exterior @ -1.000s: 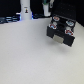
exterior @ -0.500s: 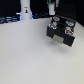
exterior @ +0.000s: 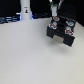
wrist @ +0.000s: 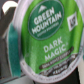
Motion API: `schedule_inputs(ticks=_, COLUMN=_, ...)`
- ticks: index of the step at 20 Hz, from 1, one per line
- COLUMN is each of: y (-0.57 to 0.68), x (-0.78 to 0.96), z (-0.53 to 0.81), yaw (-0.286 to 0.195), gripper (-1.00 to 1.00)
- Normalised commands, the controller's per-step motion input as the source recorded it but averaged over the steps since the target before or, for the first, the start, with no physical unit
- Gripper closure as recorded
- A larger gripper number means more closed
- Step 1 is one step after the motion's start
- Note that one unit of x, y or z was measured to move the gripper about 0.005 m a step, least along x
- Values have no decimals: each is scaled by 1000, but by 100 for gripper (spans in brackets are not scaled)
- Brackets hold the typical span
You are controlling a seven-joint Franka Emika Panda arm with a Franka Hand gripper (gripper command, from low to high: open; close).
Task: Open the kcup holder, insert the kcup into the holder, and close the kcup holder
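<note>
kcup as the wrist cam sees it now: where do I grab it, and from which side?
Take the kcup by its side wall just below the lid's edge, fingers on opposite sides, coming in from the lid end along its axis. The wrist view looks nearly square onto the round green lid, which is flat and offers no hold. The body looks round, so probably any opposite pair of sides works.

Glossy green foil lid on the kcup (wrist: pixel 47 37); matt white table (exterior: pixel 27 55).

kcup (wrist: pixel 47 42) rim in wrist view, cut off only at the top
</note>
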Motion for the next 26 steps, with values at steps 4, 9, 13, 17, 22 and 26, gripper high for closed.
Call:
schedule_inputs(ticks=4, y=253, x=407, z=171, yaw=-2, gripper=100)
schedule_inputs(ticks=9, y=429, x=573, z=294, yaw=0, gripper=100)
schedule_inputs(ticks=13, y=469, x=558, z=304, yaw=0, gripper=100)
schedule_inputs(ticks=17, y=511, x=526, z=258, yaw=0, gripper=100)
schedule_inputs(ticks=22, y=470, x=437, z=154, yaw=0, gripper=100)
schedule_inputs(ticks=26, y=135, x=299, z=26, yaw=-3, gripper=100)
